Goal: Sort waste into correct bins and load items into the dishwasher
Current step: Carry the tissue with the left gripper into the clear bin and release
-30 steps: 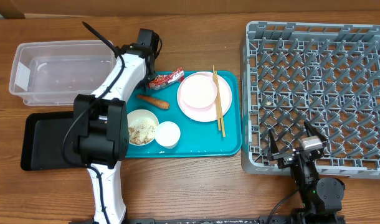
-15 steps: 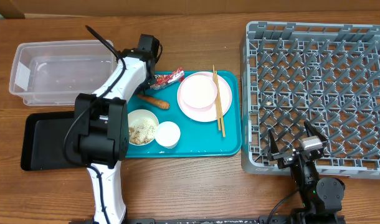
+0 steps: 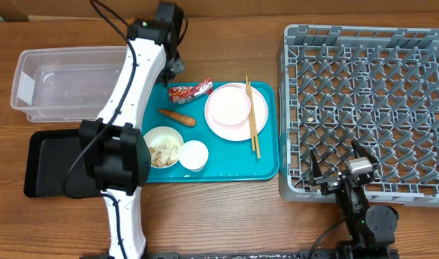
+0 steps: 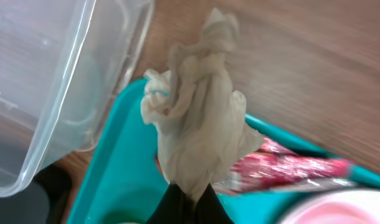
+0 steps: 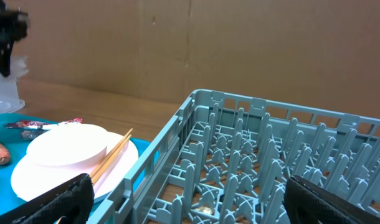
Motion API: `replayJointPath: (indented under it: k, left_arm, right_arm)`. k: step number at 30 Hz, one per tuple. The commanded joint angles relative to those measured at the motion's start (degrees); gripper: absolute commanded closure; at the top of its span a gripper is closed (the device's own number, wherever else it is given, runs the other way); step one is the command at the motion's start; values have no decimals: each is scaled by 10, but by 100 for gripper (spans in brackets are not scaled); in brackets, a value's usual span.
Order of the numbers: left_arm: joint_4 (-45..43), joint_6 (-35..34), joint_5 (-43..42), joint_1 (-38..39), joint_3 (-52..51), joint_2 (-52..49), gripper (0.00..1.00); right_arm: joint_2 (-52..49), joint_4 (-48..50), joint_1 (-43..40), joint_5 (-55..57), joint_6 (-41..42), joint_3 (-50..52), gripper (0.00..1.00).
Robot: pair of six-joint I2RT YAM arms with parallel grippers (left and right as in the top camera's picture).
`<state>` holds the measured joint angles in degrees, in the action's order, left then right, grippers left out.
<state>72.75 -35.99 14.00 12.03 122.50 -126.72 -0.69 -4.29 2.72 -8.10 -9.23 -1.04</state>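
My left gripper [image 3: 175, 70] is shut on the crumpled white tissue [image 4: 199, 124] and holds it above the far left corner of the teal tray [image 3: 266, 169], beside the clear tub [image 3: 68, 83]. The red wrapper [image 3: 191, 91], carrot piece [image 3: 177, 116], bowl of scraps [image 3: 164, 147], white cup [image 3: 193, 155], pink plate [image 3: 237, 129] carrying a bowl [image 3: 229, 106], and chopsticks [image 3: 252, 119] lie on the teal tray. The black tray [image 3: 54, 162] sits in front of the tub. My right gripper [image 3: 343, 169] is open and empty at the grey dish rack's [image 3: 370, 108] front edge.
The left arm reaches across the teal tray's left side and the inner ends of the tub and black tray. The rack fills the right of the table. Bare wood lies behind the teal tray and along the front edge.
My left gripper has risen and drawn back from beside the red wrapper toward the tray's far left corner, with the tissue in it. The right arm has not moved.
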Motion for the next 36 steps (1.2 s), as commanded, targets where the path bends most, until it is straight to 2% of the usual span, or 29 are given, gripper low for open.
replayJointPath:
  k: [1,7,16,26,36]
  left_arm:
    - [38,28,-33,-5,71,2,96]
    - [90,33,-30,-44,127,2,96]
    - [97,32,-29,-152,122,2,96]
    - [76,33,27,-261,44,0,96]
    - [-2,41,25,-308,-36,0,95]
  right_arm:
    - [5,3,-2,4,0,6,0]
    - [5,3,-2,4,0,6,0]
    - [5,3,-2,4,0,6,0]
    - [5,3,-2,4,0,6,0]
    - [5,3,-2,4,0,6,0]
